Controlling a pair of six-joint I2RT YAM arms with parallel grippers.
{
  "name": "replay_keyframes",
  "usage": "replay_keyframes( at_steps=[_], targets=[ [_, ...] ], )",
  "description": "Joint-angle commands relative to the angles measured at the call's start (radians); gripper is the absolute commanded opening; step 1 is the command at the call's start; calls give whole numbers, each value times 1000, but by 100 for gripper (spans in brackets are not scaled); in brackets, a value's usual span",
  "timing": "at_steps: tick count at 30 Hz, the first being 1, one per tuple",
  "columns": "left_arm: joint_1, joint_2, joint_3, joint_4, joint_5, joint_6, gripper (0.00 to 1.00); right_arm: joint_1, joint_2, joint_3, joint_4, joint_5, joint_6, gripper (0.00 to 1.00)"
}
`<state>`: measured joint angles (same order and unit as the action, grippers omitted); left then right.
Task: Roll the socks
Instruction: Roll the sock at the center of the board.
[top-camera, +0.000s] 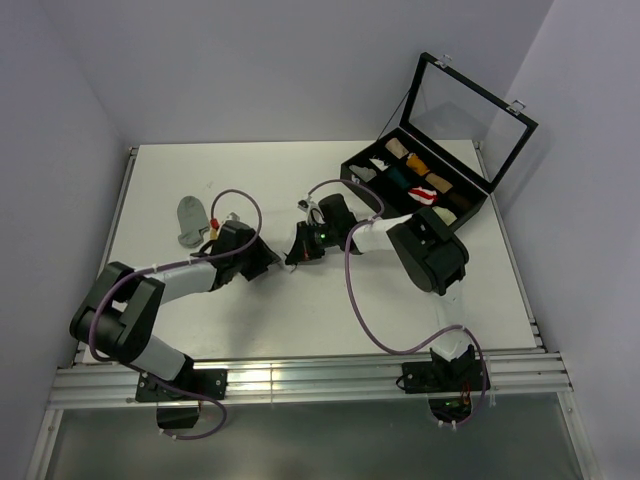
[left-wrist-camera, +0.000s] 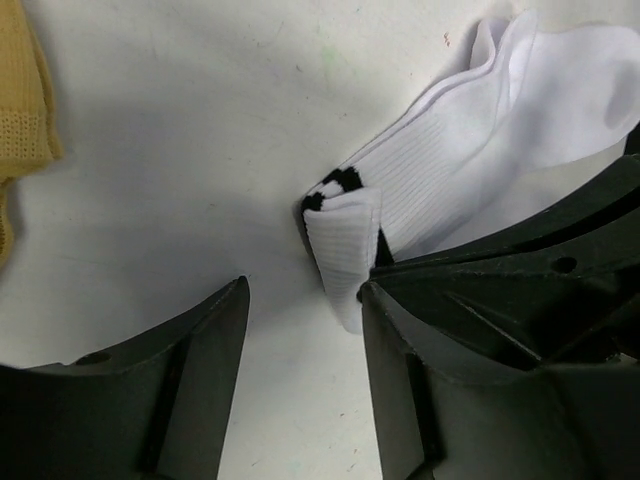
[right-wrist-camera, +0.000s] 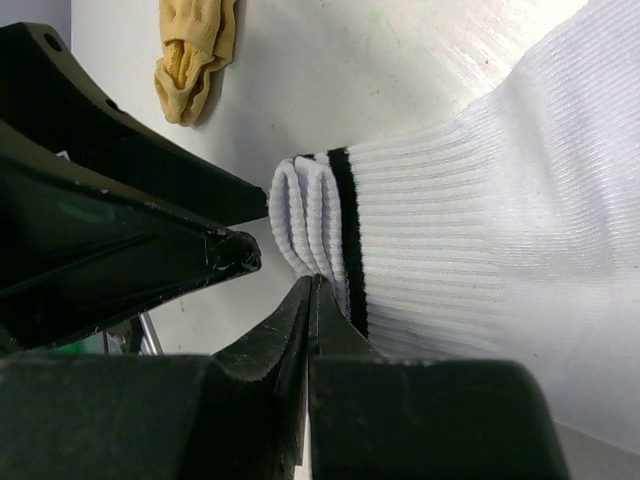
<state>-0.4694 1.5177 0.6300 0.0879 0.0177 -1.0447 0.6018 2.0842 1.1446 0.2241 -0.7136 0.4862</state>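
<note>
White desk (top-camera: 250, 320) carries the white sock (left-wrist-camera: 440, 170), its folded cuff just ahead of the left end effector (left-wrist-camera: 303, 300), which is spread apart. The right end effector (right-wrist-camera: 311, 290), closed together, appears to pinch that cuff. Such a thin grip could slip, unrolling the fold. Only the overhead view shows the grey sock (top-camera: 189, 220).

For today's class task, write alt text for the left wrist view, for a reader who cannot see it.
A white sock with black cuff stripes lies on the pale table, its folded cuff resting against one finger of the open left hand. A mustard-yellow sock shows at the left edge.
</note>
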Motion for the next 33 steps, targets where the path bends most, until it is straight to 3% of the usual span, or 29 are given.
replay_keyframes(
  at_steps=[1, 18, 24, 33],
  targets=[
    [15, 33, -35, 22, 19, -23, 55, -7, 60, -16, -94, 31, -11, 0],
    [48, 151, -7, 61, 68, -28, 43, -10, 68, -9, -74, 3, 0, 0],
    [52, 124, -16, 52, 67, -25, 49, -13, 68, -11, -69, -4, 5, 0],
    [118, 52, -95, 95, 100, -15, 47, -13, 68, -13, -62, -15, 9, 0]
  ],
)
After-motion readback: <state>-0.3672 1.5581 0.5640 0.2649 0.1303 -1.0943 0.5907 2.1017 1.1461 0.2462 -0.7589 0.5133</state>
